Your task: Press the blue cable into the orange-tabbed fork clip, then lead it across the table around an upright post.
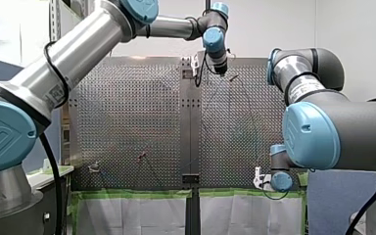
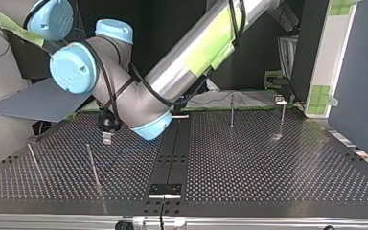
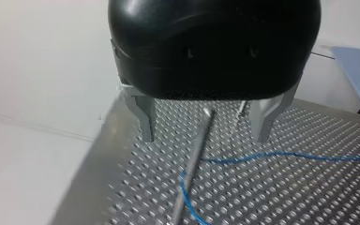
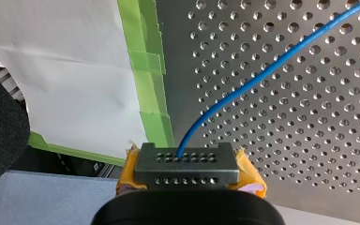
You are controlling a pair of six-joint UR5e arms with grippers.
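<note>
In the left wrist view my left gripper [image 3: 204,138] is open, its metal fingers [image 3: 145,123] standing either side of a thin upright post [image 3: 193,161]. The blue cable [image 3: 281,155] lies on the perforated plate and bends around the post's foot. My right gripper [image 4: 186,161] is shut on the blue cable [image 4: 262,72] between yellow pads, and the cable runs ahead of it over the plate. In the front view my left gripper [image 1: 220,68] hangs at the table's far middle. My right gripper [image 1: 260,180] sits at the near right edge. A small red-orange clip [image 1: 141,156] stands left of centre.
Several thin posts stand on the table [image 2: 268,163] in the top view: two at the left [image 2: 95,168] [image 2: 34,162] and two at the far right [image 2: 232,111] [image 2: 282,116]. Green tape [image 4: 151,70] and white sheeting line the table's edge beside my right gripper.
</note>
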